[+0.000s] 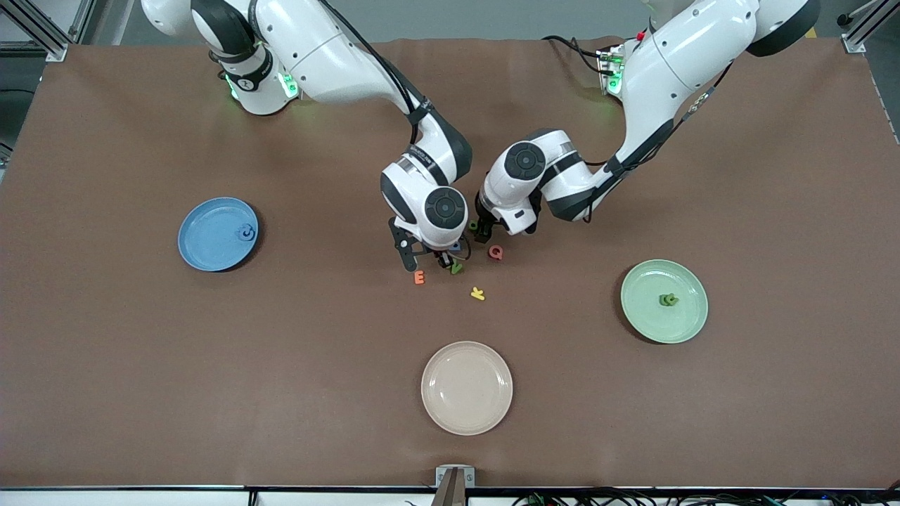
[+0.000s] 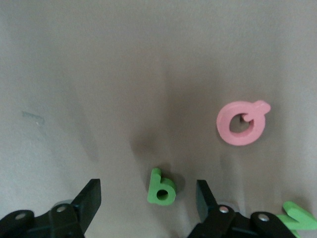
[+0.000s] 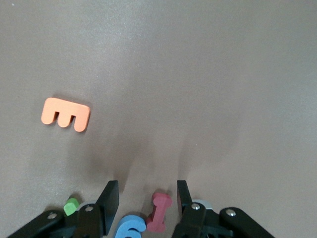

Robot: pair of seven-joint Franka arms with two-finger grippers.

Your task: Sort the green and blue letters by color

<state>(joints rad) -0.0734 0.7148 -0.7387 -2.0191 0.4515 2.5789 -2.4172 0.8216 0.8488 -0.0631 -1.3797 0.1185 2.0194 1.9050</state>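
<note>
The blue and green letters (image 1: 456, 267) lie in three places: two plates and a loose cluster at the middle of the worktop (image 1: 140, 365).

1. Toward the right arm's end of the worktop, the blue plate (image 1: 204, 246) carries one blue letter (image 1: 246, 232).
2. The right tool (image 3: 147, 196) is low over the cluster. Its fingers (image 3: 111, 198) stand apart. A blue figure (image 3: 130, 229), a 6 or a 9, and a red letter (image 3: 159, 213) lie flat between them. Whether either finger touches these pieces cannot be determined. An orange E (image 3: 65, 114) lies apart from the tool, nearer to the front edge of the worktop.
3. A green letter (image 1: 456, 267) lies beside the orange E. A yellow letter (image 1: 477, 293) lies nearer still to the front edge.
4. The left tool (image 2: 148, 191) is low over the green b (image 2: 161, 188). Its fingers (image 2: 89, 198) are spread wide, one on each side of the b, with clear gaps. The b lies flat on the worktop and is not gripped. A pink Q (image 2: 241, 123) lies near it.
5. A beige plate (image 1: 467, 422) sits near the middle of the front edge.
6. Toward the left arm's end, the green plate (image 1: 647, 316) holds green letters (image 1: 669, 300) at its centre; their number cannot be read.

The worktop cover is plain brown and matte. Grey floor and aluminium framing (image 1: 42, 35) show at the corners by the robots' bases.
</note>
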